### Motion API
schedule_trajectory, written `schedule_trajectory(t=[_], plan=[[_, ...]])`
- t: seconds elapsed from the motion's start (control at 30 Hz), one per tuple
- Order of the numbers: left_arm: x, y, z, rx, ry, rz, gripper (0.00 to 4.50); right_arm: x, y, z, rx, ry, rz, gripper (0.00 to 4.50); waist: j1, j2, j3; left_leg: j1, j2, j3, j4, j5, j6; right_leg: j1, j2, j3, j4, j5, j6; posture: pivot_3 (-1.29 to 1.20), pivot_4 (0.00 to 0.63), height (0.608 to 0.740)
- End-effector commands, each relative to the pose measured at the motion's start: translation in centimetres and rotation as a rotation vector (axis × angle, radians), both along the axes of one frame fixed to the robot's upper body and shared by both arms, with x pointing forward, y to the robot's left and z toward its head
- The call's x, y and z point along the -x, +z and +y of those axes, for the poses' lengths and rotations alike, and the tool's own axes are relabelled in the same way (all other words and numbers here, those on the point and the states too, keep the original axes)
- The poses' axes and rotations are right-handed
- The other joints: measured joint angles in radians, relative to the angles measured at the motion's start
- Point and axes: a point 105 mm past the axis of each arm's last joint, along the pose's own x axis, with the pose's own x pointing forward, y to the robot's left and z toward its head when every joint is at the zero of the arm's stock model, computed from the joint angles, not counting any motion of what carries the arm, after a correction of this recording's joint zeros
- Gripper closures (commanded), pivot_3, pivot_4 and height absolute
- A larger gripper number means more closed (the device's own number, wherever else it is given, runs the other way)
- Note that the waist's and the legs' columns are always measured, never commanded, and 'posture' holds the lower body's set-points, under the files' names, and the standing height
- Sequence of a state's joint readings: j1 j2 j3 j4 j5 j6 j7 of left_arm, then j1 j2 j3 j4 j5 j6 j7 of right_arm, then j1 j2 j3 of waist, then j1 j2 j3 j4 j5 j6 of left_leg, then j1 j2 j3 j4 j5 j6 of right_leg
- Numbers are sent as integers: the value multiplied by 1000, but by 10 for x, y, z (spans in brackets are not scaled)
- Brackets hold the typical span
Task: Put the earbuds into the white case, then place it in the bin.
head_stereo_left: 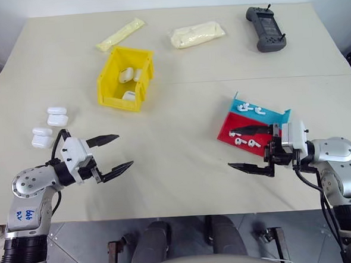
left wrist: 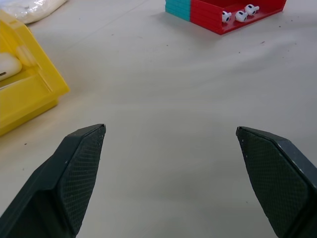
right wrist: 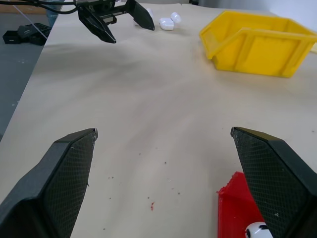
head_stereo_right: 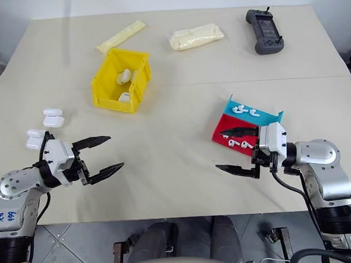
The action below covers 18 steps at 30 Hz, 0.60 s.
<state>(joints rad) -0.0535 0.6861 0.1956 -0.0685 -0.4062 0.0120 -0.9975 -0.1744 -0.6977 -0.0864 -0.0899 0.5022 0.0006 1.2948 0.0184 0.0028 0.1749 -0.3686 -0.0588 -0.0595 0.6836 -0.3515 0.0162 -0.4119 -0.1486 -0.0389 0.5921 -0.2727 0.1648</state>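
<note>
Earbuds (head_stereo_left: 246, 108) lie loose in the red and blue tray (head_stereo_left: 285, 114) near the desk's (head_stereo_left: 183, 161) right edge; white cases (head_stereo_left: 57, 116) wait near its left edge. The yellow bin (head_stereo_left: 109, 73), mid-desk, already holds several cases. Both the left hand (head_stereo_left: 113, 153) and right hand (head_stereo_left: 246, 150) hover wide open, empty, this round seemingly unstarted.

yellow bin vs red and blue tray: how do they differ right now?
The yellow bin is deep-walled and one colour; the red and blue tray is shallow and two-coloured. The yellow bin holds white cases; the red and blue tray holds loose earbuds. The yellow bin sits toward the robot's left, the red and blue tray by the right gripper. Both rest on the table, untouched.
</note>
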Motion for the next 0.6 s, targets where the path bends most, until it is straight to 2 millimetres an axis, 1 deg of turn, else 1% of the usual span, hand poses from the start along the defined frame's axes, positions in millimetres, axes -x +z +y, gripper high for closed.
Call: schedule_trajectory(t=[0.03, 0.13, 0.23, 0.37, 0.47, 0.53, 0.6], plan=[[-1, 8, -1, -10, 7, -47, 8, 1, 9, -1, -5, 9, -32, 0, 0, 0, 0, 0, 0, 0, 0, 0, 0, 0, 0, 0, 0, 0, 0, 0, 150, 740], [1, 8, 1, 19, 15, -25, 8, 1, 8, 0, -8, 15, -28, 0, 0, 0, 0, 0, 0, 0, 0, 0, 0, 0, 0, 0, 0, 0, 0, 0, 150, 740], [3, 5, 9, 27, 66, -17, 8, 0, 8, 5, -19, 32, -24, 0, -4, 0, 0, 0, 0, 0, 0, 0, 0, 0, 0, 0, 0, 0, 0, 0, 150, 740], [6, 5, 36, 95, 271, -39, 8, -1, 16, 23, -79, 75, -32, 0, -15, 0, 0, 0, 1, 0, 0, 0, -1, 0, 1, 0, 0, 0, 0, 0, 150, 740], [16, 3, 58, 137, 439, -59, 8, 1, 28, 41, -145, 114, -49, 0, -21, 0, 0, 0, 2, 0, 0, 0, -1, 0, 1, 0, 0, 0, 0, 0, 150, 740], [26, 1, 72, 164, 556, -69, 8, 3, 35, 51, -182, 140, -63, 0, -19, 0, 0, 0, 1, 0, 0, 0, -1, 0, 0, 0, 0, 0, 0, 0, 150, 740], [47, -7, 99, 224, 760, -51, 8, 10, 48, 66, -226, 190, -93, 0, -20, 0, 0, 0, 1, -1, 0, -1, -1, 0, 0, 0, 0, 0, 0, 0, 150, 740]])
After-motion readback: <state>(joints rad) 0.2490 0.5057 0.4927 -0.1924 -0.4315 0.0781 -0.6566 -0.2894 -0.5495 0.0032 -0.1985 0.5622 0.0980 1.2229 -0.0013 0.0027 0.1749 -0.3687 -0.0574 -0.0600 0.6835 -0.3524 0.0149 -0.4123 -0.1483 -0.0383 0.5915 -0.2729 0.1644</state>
